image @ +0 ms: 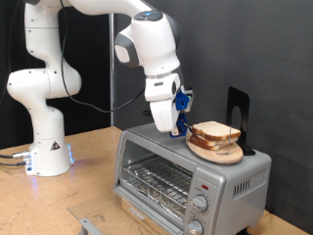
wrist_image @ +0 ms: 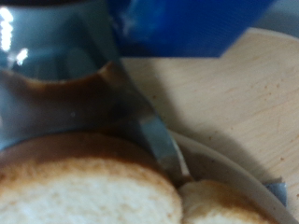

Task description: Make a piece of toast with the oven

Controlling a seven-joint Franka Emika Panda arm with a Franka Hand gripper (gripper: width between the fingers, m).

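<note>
The white, smooth-shelled arm is seen bent down over the oven point(image: 191, 176), and the gripper point(image: 179, 125) is poised at the left edge of the bread in the exterior view, just above the oven's flat metal roof. Blue pads are carried on its fingers point(image: 182, 102). Whether the jaws are parted or closed cannot be told from either view.

The piece of toast point(image: 215, 132) is found on top of the oven, resting on a round wooden plate point(image: 217, 152); a pale cream face and a tan-brown crust are shown, and more than one slice appears to be stacked there. A black upright stand point(image: 238, 116) is set behind it.

The oven is a boxy silver-grey unit; a wire rack point(image: 156, 181) is visible through its open front, and round knobs point(image: 200, 204) are lined down its right side.

In the wrist view, a porous, lightly browned crust point(wrist_image: 79, 182) is seen very close, blurred, with pale wood grain point(wrist_image: 234, 103) beyond.
</note>
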